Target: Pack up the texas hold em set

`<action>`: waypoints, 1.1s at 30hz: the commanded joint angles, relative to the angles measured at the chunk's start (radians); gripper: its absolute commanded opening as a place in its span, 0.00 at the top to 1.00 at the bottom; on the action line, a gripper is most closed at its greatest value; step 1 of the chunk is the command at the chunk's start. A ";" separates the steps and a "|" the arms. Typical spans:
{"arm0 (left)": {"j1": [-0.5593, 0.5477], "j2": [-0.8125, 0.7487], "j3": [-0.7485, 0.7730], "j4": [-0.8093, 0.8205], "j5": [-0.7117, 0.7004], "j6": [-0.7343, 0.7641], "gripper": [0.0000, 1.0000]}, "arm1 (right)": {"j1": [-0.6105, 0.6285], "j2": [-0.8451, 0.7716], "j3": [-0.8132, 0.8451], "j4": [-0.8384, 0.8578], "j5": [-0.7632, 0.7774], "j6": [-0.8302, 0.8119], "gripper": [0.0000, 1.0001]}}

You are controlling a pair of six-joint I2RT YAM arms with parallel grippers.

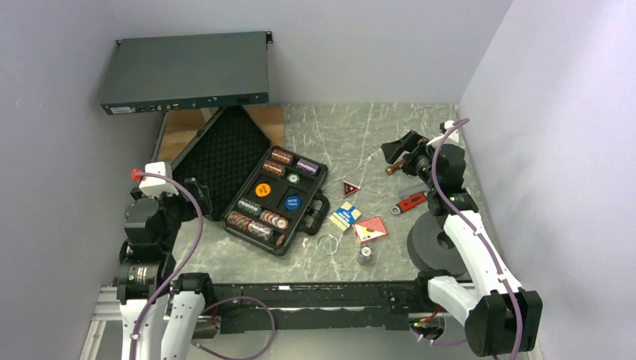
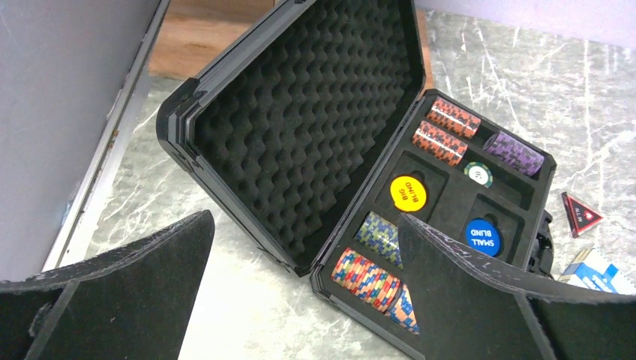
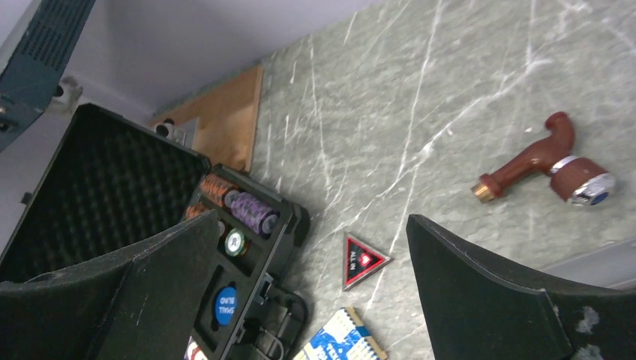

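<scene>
The black case (image 1: 225, 154) lies open at the left, its foam lid (image 2: 300, 127) tilted back. Its tray holds several striped chip rolls (image 2: 367, 276), an orange-yellow disc (image 1: 262, 190) and a blue disc (image 1: 292, 201). On the table right of the case lie a blue and yellow card box (image 1: 345, 216), a red card box (image 1: 370, 229) and a red triangular marker (image 3: 361, 260). My left gripper (image 2: 306, 225) is open and empty over the case's near left corner. My right gripper (image 3: 313, 217) is open and empty, high above the table near the brown tap-shaped part.
A dark-grey rack unit (image 1: 186, 71) leans at the back left. A red-handled wrench (image 1: 409, 202), a brown tap-shaped part (image 3: 547, 161), a wire ring (image 1: 328, 244), a small metal cylinder (image 1: 365, 255) and a black roll (image 1: 431, 244) lie at the right.
</scene>
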 commanded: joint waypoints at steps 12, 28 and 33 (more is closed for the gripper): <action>0.007 -0.050 -0.028 0.099 0.064 -0.007 0.01 | 0.072 0.085 0.180 -0.256 -0.017 0.121 0.00; 0.005 -0.012 -0.021 0.102 0.248 0.028 0.01 | 0.360 0.088 0.174 -0.557 0.140 0.041 0.00; 0.005 -0.010 -0.021 0.102 0.247 0.028 0.01 | 0.401 0.142 0.197 -0.621 0.180 0.061 0.03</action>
